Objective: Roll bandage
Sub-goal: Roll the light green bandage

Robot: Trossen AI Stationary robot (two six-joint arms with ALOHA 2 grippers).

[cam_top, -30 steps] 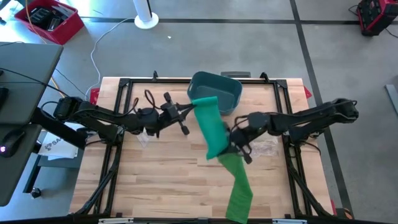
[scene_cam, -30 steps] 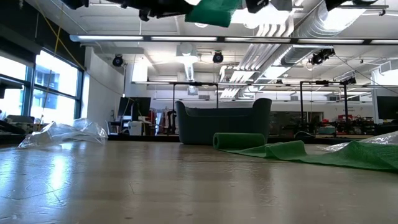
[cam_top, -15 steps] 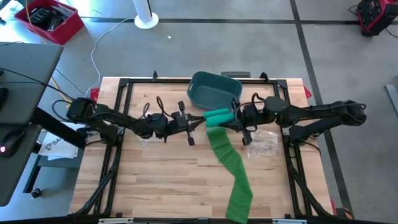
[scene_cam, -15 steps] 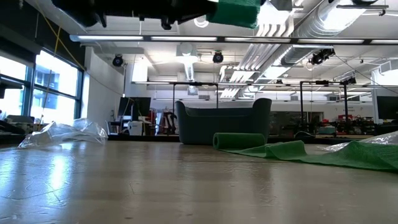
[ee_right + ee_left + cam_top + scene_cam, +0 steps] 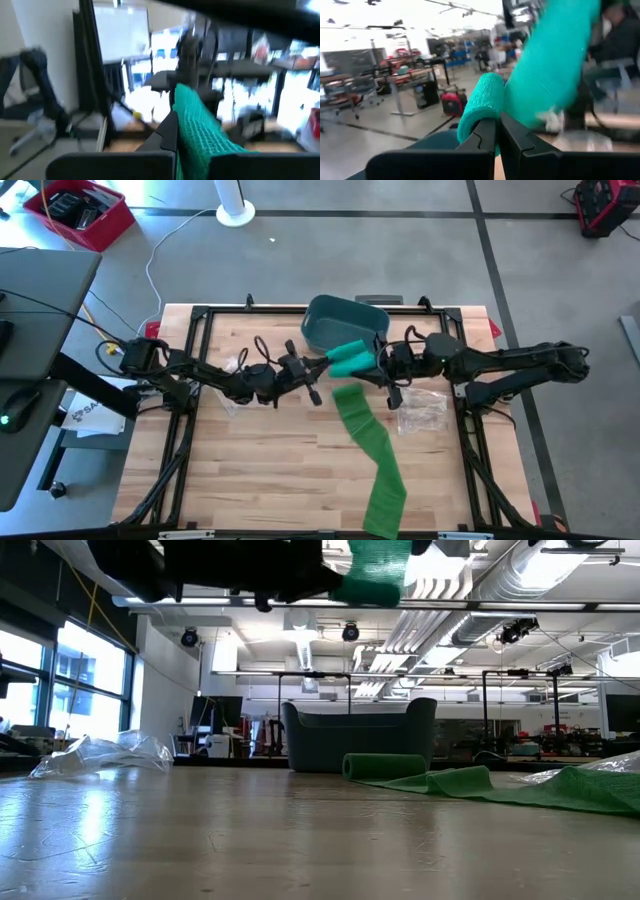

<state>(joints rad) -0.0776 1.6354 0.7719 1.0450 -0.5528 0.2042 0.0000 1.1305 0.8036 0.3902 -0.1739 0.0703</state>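
Left gripper (image 5: 322,367) and right gripper (image 5: 376,362) each pinch the rolled end of the bandage (image 5: 349,359) above the table (image 5: 260,460); all of it is up between them

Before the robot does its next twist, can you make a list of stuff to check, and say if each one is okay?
1. Left gripper holding the teal bandage: ok. In its wrist view the fingers pinch the rolled end.
2. Right gripper holding the other side: ok, shut on the bandage.
3. Roll lifted off the wooden table: ok. The low view shows it up high.
4. Loose tail free to follow: ok. It is up between the grippers, clear of the other bandage on the table.
5. Blue bin out of the way: cannot tell. The roll sits right next to it from above.
6. Roll wound tight and even: cannot tell.
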